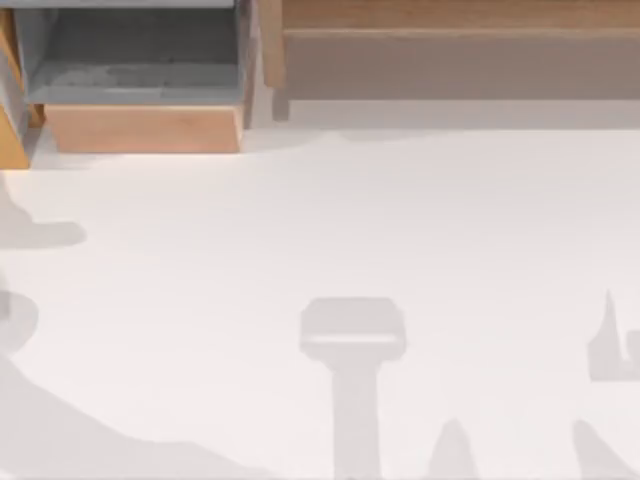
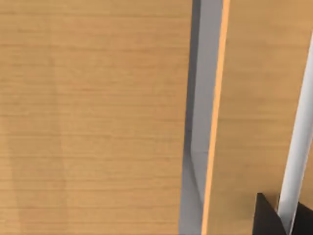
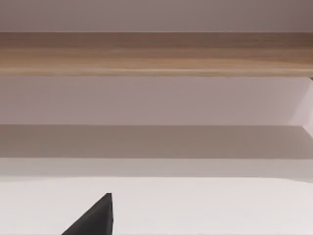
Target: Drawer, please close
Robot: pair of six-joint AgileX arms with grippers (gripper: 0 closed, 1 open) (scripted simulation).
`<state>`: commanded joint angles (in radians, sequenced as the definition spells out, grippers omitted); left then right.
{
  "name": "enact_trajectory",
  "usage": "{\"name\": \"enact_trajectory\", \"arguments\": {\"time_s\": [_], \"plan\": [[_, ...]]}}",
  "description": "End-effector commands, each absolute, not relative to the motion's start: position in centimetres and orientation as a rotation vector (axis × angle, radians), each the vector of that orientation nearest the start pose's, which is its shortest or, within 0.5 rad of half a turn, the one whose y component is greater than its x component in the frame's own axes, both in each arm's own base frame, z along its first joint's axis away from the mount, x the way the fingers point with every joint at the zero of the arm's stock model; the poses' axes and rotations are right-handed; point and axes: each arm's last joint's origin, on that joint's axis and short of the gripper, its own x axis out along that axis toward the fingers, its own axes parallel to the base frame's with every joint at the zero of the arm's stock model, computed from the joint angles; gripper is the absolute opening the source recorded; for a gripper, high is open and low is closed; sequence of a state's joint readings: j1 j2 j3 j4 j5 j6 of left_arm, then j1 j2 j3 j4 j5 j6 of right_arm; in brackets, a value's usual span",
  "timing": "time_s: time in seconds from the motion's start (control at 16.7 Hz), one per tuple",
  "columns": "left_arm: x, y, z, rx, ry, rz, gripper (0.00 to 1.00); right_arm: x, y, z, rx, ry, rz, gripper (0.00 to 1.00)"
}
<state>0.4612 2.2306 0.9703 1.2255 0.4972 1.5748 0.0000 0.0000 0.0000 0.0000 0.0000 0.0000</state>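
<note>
White tabletop [image 1: 330,230] was seen below the drawer [image 1: 140,128], pulled out, awaiting a push; jaw states could not be told.

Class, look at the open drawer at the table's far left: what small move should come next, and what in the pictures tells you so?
Probably a short push on the drawer's front panel toward the cabinet. The drawer stands pulled out, its grey floor showing behind the panel. The left wrist view sits close against tan wood with a dark end effector fingertip at its edge, so the left arm seems best placed for that push.
</note>
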Motion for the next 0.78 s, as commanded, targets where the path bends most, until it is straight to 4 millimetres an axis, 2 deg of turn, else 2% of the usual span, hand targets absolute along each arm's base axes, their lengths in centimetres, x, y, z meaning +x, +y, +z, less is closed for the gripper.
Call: {"name": "enact_trajectory", "arguments": {"time_s": [0.18,0.6,0.78], "plan": [[38.5,17.5,9.0,1.551,0.009,-0.025,0.0,10.6,-0.1,16.0,0.0,0.0,0.0,1.0],[43.4,17.4,9.0,1.549,0.01,-0.028,0.0,10.6,-0.1,16.0,0.0,0.0,0.0,1.0],[43.9,17.3,9.0,1.548,0.012,-0.028,0.0,10.6,-0.1,16.0,0.0,0.0,0.0,1.0]]}}
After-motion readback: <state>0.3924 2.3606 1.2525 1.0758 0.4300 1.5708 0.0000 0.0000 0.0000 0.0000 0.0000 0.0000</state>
